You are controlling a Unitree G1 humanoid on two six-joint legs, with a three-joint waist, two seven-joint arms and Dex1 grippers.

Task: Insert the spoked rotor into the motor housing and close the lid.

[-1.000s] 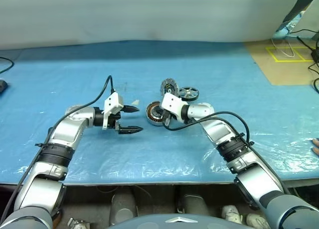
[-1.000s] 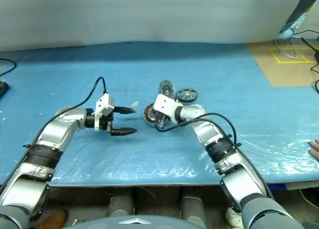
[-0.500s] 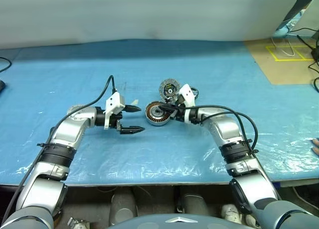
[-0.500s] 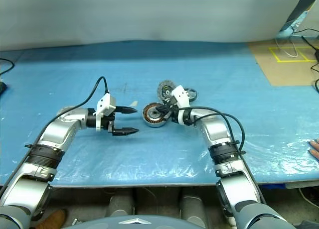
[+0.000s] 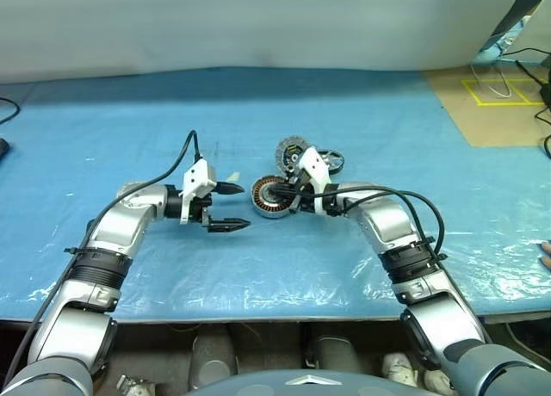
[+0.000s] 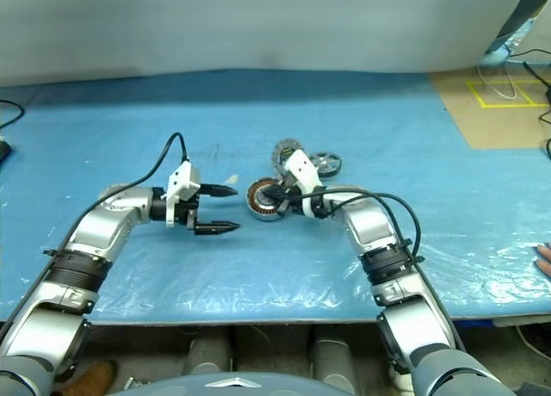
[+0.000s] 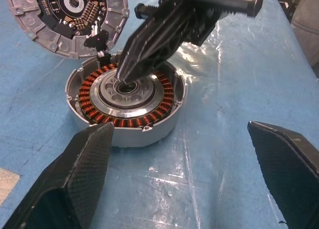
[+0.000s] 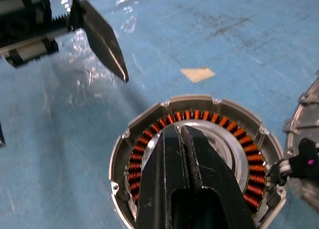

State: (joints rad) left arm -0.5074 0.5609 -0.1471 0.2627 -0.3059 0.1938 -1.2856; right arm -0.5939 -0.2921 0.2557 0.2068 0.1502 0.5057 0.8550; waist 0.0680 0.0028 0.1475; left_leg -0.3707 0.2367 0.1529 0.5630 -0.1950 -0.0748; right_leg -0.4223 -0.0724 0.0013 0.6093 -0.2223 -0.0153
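The right gripper (image 7: 130,69) is seen with its two black fingers pressed together, nothing between them, their tips set down into the silver hub at the centre of the motor housing (image 7: 127,112). The housing stands open on the blue plastic sheet (image 5: 284,267), its ring of copper windings exposed all round the closed tips. The lid (image 7: 70,21) is hinged up just beyond the housing's rim, on the side away from the left gripper (image 5: 227,207), with its circuit face turned towards that gripper. The spoked rotor (image 5: 327,162) lies on the sheet just behind the right gripper, near the lid and untouched. The left gripper is held with its fingers wide apart and empty, near the housing and pointing at it. The rotor is judged to be rigid metal, fairly dense for its bulk and smooth enough to slip; it would best be taken across the dark rim or through a gap between spokes. The windings look easily scraped, so the rotor should be lowered squarely onto the hub.
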